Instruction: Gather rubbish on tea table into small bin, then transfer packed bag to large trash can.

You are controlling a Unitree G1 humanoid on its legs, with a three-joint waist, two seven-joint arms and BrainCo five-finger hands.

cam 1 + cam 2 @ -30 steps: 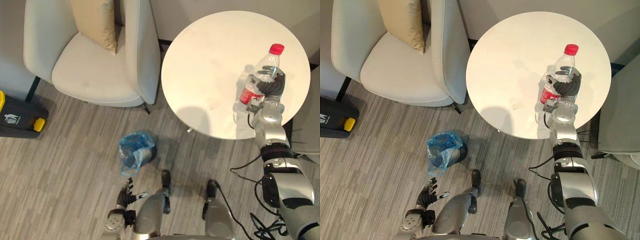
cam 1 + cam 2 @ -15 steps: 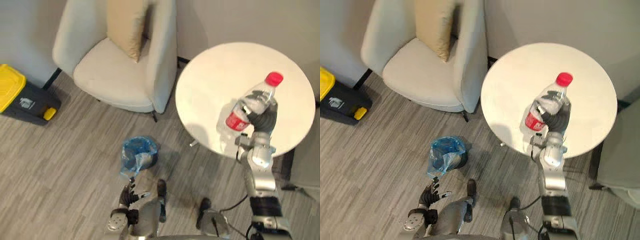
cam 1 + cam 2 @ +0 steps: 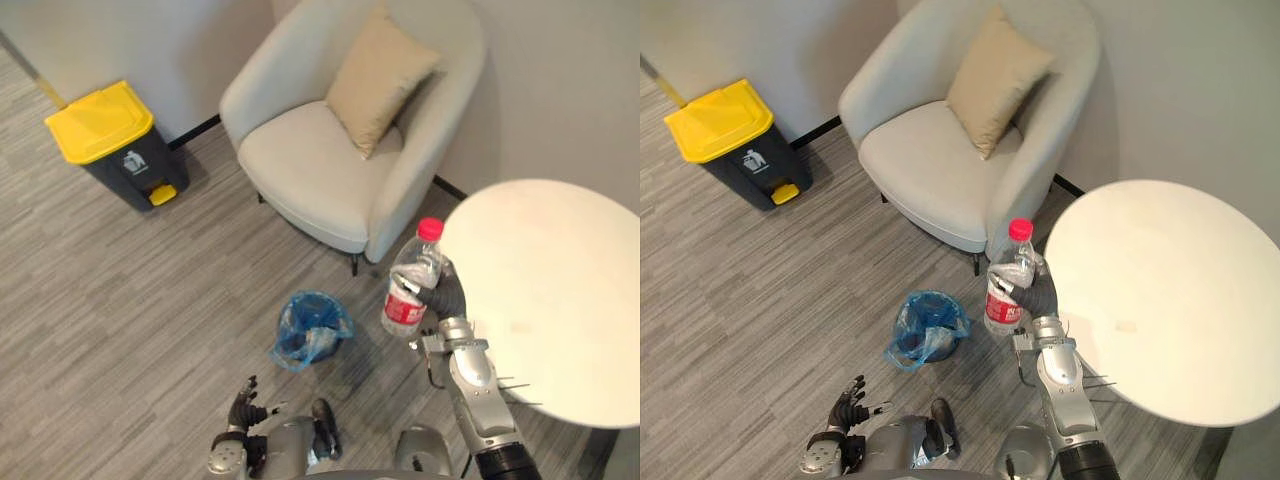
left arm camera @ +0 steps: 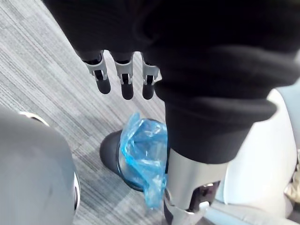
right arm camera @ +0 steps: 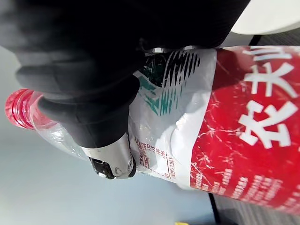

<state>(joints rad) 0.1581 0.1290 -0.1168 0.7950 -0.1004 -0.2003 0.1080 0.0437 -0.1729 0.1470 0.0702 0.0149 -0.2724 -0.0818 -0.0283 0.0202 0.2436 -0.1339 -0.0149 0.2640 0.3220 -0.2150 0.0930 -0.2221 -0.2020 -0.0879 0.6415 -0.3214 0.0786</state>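
My right hand [image 3: 446, 297] is shut on a clear plastic bottle [image 3: 411, 283] with a red cap and red label, held upright in the air past the left edge of the round white tea table [image 3: 560, 300]. The right wrist view shows the bottle [image 5: 206, 140] pressed against the hand [image 5: 89, 112]. The small dark bin with a blue bag [image 3: 309, 328] stands on the floor, below and left of the bottle. My left hand [image 3: 243, 410] hangs low over the floor near the bin [image 4: 140, 159], its fingers [image 4: 122, 79] relaxed and holding nothing.
A pale armchair [image 3: 340, 150] with a tan cushion [image 3: 378, 76] stands behind the bin. A large dark trash can with a yellow lid [image 3: 115, 145] sits by the wall at the far left. Grey plank floor lies between them.
The whole picture has shifted, so the camera has turned left. My right hand has carried the bottle off the table, out past its left edge toward the small bin.
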